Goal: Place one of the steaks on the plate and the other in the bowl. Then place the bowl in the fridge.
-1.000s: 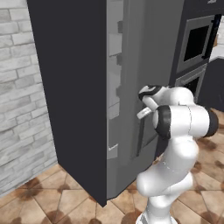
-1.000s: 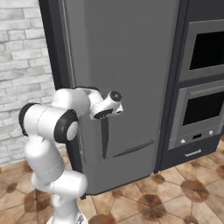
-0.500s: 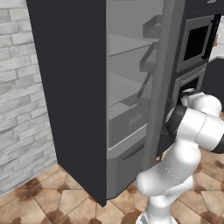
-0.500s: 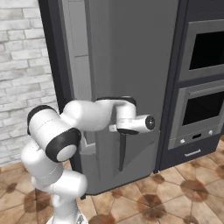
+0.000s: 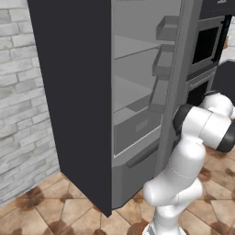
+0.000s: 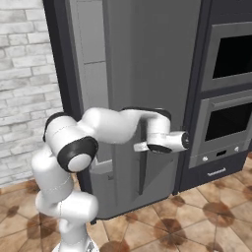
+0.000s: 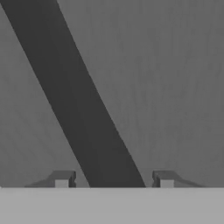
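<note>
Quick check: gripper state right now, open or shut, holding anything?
Gripper: open, its fingertips astride the fridge door handle with gaps on both sides, gripping nothing.

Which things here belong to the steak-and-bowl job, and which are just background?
Job:
- fridge, door swung open
- door handle, between the spread jaws

Background:
- oven stack
- brick wall
- tiled floor
</note>
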